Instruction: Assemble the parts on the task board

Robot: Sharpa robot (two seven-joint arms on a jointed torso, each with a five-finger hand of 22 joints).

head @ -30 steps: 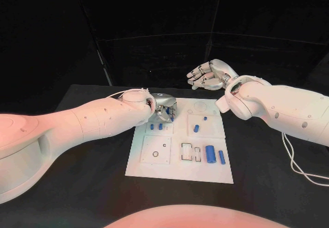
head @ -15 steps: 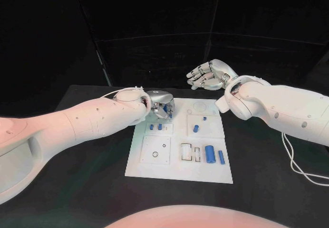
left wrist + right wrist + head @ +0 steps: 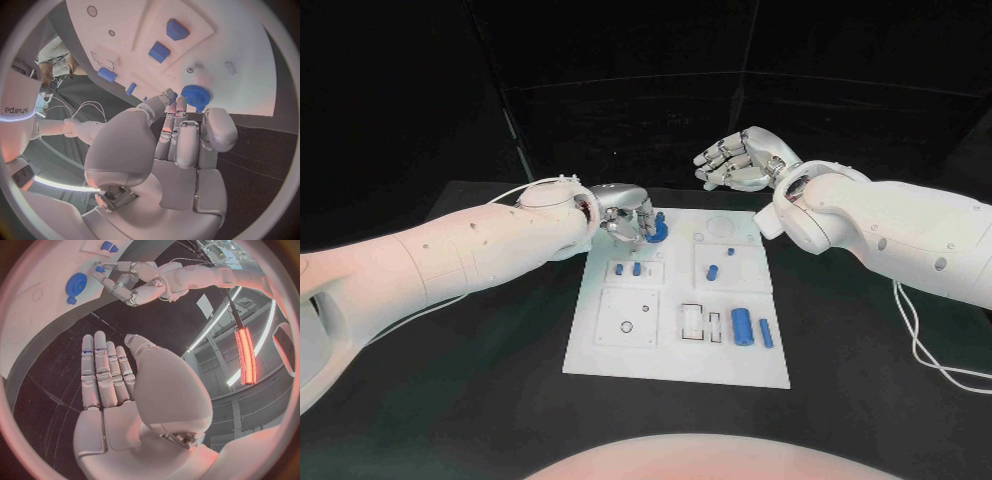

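The left hand [image 3: 629,217] holds a small blue piece [image 3: 658,231] over the white board [image 3: 678,345]. The right hand [image 3: 737,158] is part open, holding nothing.

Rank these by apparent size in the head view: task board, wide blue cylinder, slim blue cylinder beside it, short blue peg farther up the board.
1. task board, by far the largest.
2. wide blue cylinder.
3. slim blue cylinder: similar length, thinner.
4. short blue peg, smallest; it lies slightly farther away, but the gap looks real.
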